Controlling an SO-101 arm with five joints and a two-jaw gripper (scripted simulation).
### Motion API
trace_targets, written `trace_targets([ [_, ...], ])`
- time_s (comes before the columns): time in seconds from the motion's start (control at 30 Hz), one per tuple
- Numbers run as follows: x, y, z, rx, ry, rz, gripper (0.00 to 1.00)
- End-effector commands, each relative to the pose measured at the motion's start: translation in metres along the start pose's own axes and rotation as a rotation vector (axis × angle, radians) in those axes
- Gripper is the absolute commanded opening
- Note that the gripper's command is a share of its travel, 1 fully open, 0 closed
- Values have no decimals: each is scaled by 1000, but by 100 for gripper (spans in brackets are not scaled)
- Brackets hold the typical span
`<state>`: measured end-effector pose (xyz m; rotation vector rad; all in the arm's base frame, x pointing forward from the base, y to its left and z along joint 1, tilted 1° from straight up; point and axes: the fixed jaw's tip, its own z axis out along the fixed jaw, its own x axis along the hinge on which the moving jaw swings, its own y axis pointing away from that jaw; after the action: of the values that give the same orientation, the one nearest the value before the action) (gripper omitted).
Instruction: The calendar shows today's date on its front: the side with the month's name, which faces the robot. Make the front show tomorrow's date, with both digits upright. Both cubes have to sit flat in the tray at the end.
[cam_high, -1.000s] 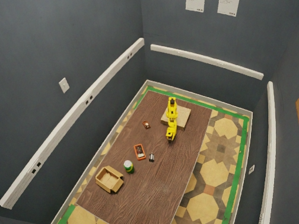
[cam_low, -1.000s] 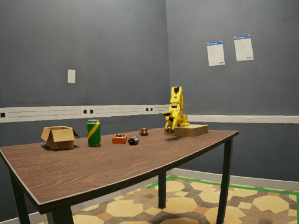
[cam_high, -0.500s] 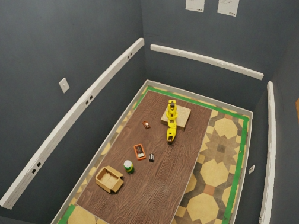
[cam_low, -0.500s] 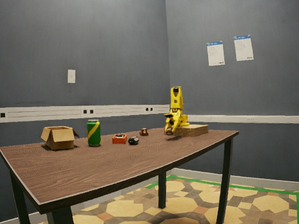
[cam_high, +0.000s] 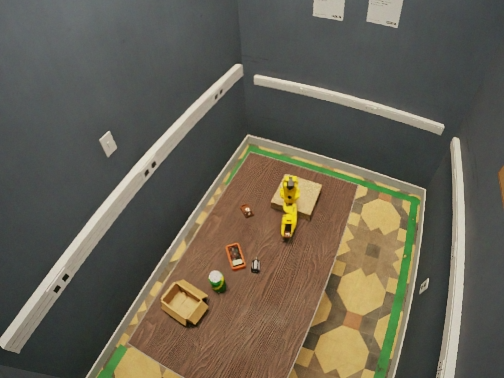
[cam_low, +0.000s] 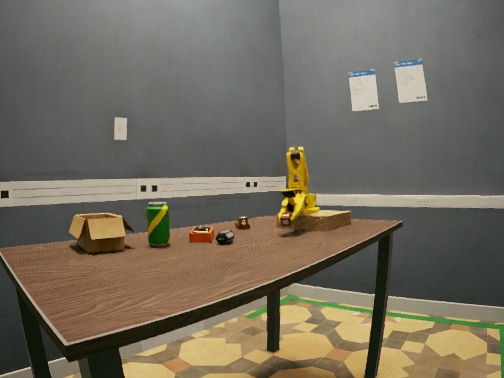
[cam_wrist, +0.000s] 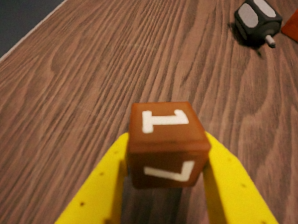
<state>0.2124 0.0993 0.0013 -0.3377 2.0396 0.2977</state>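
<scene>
1. The yellow gripper (cam_high: 287, 234) (cam_low: 285, 218) (cam_wrist: 167, 165) grasps a brown cube with white digits (cam_high: 287, 233) (cam_low: 285, 219) (cam_wrist: 167, 147) above the brown wooden tabletop (cam_high: 270, 310) (cam_low: 165, 280) (cam_wrist: 85, 75); 2 faces show 1 and, apparently, 7.
2. A 2nd brown cube (cam_high: 247, 210) (cam_low: 243, 221), showing 4, sits apart, probably in the calendar's tray.

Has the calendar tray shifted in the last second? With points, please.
No, no visible shift in any direction: in the top view the calendar tray (cam_high: 243, 207) (cam_low: 242, 227) keeps its place beside the small black object.
</scene>
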Motion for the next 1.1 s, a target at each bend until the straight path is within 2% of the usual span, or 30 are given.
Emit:
trace_targets([
  [0.0, 2, 1, -3, -8, -37, -26, 0],
  [0.3, 0, 1, -8, -10, -81, -55, 0],
  [1.07, 0, 1, -8, -10, -84, -56, 0],
])
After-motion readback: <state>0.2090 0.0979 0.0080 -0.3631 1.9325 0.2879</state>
